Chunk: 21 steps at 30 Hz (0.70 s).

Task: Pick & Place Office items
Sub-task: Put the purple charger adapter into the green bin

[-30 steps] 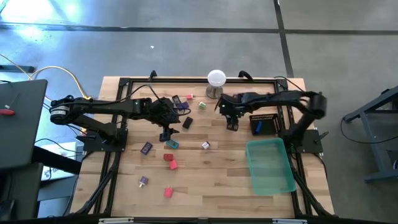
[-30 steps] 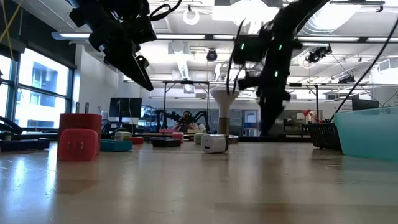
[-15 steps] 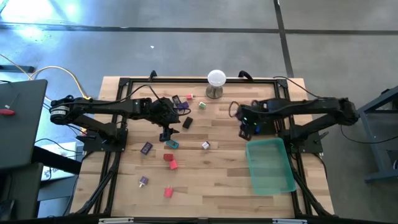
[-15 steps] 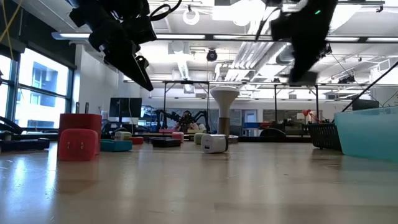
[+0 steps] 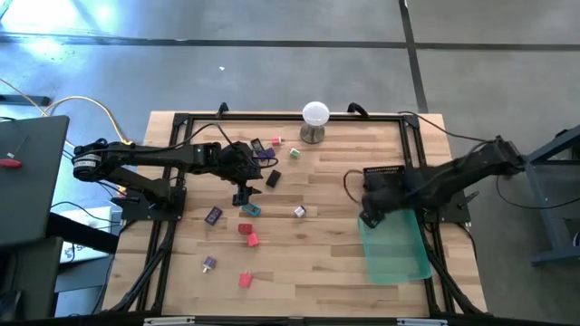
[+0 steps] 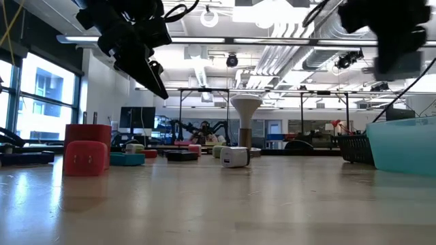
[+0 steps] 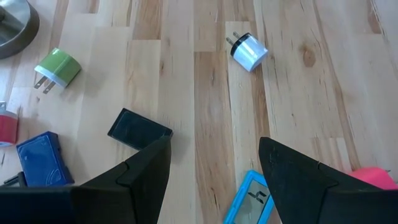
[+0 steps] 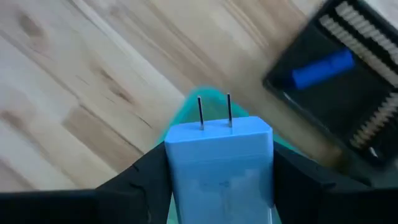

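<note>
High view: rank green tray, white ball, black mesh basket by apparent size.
1. Green tray, clearly largest.
2. Black mesh basket; the right arm covers part of it, so its full extent is unsure.
3. White ball, smallest, though it sits raised on a stand, nearer the camera.

No text, label, brand, number or sign can be read in any of the views. Faint marks are seen on the face of the teal piece (image 7: 250, 198) lying between the left gripper's fingers in the left wrist view, but they cannot be made out as letters or figures.
</note>
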Motion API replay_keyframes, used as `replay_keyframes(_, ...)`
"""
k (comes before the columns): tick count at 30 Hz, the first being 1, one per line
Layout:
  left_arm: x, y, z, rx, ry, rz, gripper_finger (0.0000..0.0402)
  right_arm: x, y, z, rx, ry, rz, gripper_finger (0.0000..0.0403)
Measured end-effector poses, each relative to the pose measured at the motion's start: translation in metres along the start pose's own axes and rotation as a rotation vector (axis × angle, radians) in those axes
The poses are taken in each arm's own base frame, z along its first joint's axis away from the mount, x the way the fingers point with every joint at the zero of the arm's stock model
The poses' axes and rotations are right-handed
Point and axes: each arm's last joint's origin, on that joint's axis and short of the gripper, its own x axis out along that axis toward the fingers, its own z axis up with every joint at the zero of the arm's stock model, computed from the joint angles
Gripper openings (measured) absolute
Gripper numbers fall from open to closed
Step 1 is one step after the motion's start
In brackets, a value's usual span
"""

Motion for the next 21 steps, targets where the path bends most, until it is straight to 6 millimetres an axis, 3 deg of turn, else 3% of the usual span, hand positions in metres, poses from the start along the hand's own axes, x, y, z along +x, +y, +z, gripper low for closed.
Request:
replay_keyframes(11, 0.0, 0.0, 0.0, 0.001, 0.0, -0.005, 0.0234, 0.004, 0.019, -0.054, 0.156, 0.034, -0.113, 0.0202)
replay_keyframes(21, 0.0, 0.0, 0.0, 0.001, -0.001, -0.005, 0.0234, 0.024, 0.042, -0.082, 0.214, 0.02, -0.167, 0.0202)
